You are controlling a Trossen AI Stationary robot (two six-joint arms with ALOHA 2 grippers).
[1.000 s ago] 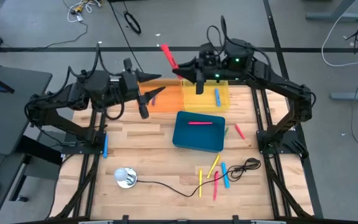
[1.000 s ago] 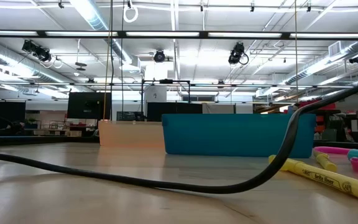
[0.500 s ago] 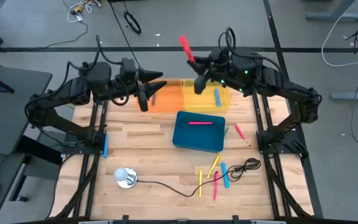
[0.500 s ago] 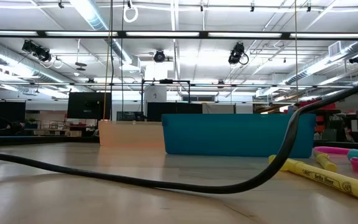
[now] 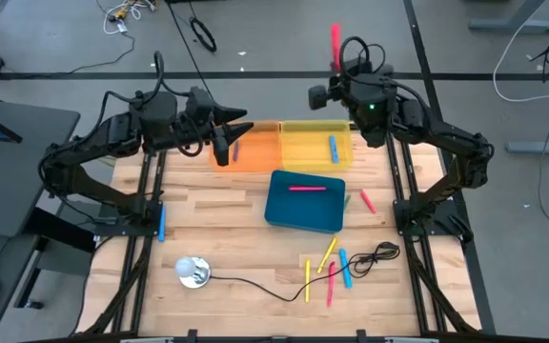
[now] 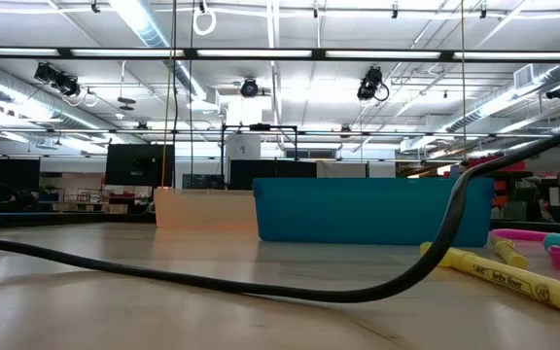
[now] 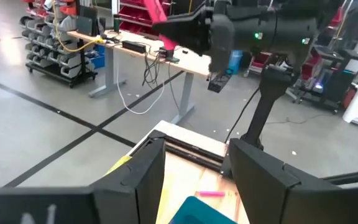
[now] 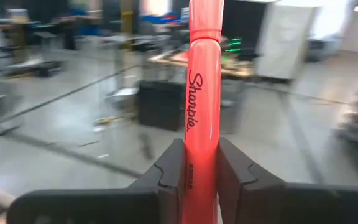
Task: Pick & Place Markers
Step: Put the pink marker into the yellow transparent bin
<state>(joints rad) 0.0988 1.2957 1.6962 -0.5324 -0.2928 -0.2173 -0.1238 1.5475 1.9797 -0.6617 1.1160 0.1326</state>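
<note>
The slim pink-red marker [image 8: 204, 81] is pinched between the right gripper's [image 5: 335, 65] fingers, held high beyond the table's far edge. Sorted so far: 1 blue marker [image 5: 333, 148] lies in the clear yellow bin [image 5: 315, 131], 1 pink marker [image 5: 306, 189] in the teal bin [image 5: 303, 217], and 1 in the orange bin [image 5: 255, 155], its colour unclear. About 7 loose markers [image 5: 330, 268] lie on the table, so most remains. The left gripper [image 5: 227, 138] hovers spread, empty, beside the orange bin.
</note>
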